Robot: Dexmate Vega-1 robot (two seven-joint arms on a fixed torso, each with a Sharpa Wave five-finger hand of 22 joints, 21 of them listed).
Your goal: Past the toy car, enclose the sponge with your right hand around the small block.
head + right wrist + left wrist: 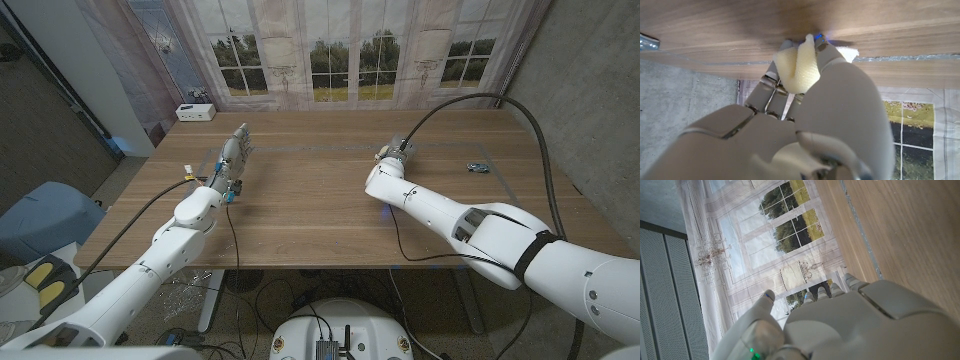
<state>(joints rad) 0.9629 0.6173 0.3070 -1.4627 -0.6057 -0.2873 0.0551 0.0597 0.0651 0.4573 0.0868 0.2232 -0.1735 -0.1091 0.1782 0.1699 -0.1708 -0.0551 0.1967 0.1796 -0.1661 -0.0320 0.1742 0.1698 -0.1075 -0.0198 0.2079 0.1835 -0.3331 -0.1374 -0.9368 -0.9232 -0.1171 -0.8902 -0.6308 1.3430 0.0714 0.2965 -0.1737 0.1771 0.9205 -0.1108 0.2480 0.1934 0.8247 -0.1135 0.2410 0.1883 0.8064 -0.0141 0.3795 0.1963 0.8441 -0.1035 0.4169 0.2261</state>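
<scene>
The pale yellow sponge (799,64) is squeezed between the fingers of the right hand (805,120), out toward the far middle-right of the wooden table (300,200). The little toy car (477,167) is parked further right, well apart. Over on the left, the left hand (232,158) is kept empty, fingers stretched out close together.

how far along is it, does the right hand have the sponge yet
Done: the right hand already grips the sponge, its pale yellow foam squeezed between the fingers just over the table. In hand: holding it there, with the toy car lying off to that hand's outer side. Left: I cannot make out the small block, so the wrapping step looks not yet done. The left hand holds nothing.
</scene>
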